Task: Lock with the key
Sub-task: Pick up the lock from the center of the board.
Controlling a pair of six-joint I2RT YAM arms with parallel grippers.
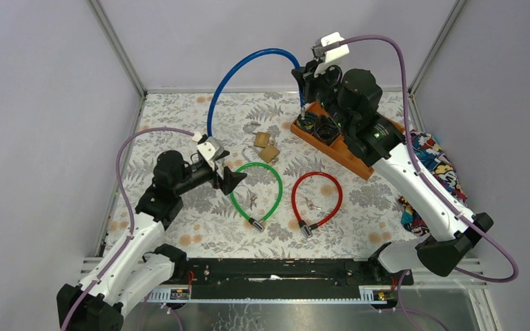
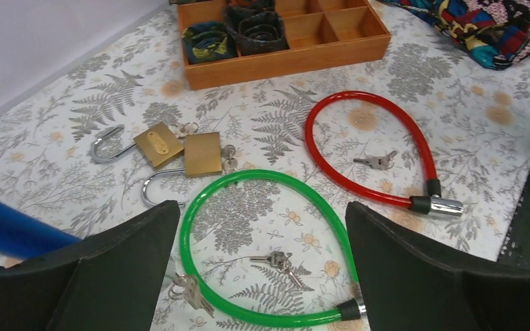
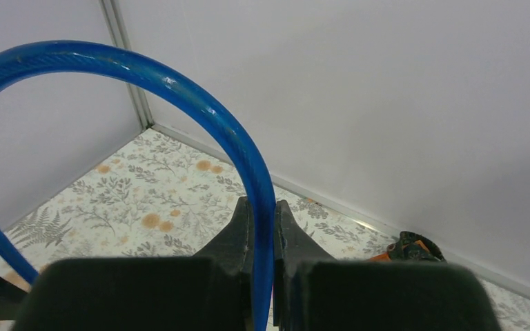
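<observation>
The right gripper (image 3: 262,210) is pinched tight on the blue cable lock (image 3: 200,103) and holds it raised in an arch over the far end of the wooden tray (image 2: 283,58), probably so the free end hangs within the other arm's reach. The left gripper (image 2: 262,207) hovers with jaws wide and empty, on the near side of the tray above the green cable lock (image 2: 186,234), whose key (image 2: 276,261) lies inside its loop. Whether that key suits the blue one, I cannot tell.
</observation>
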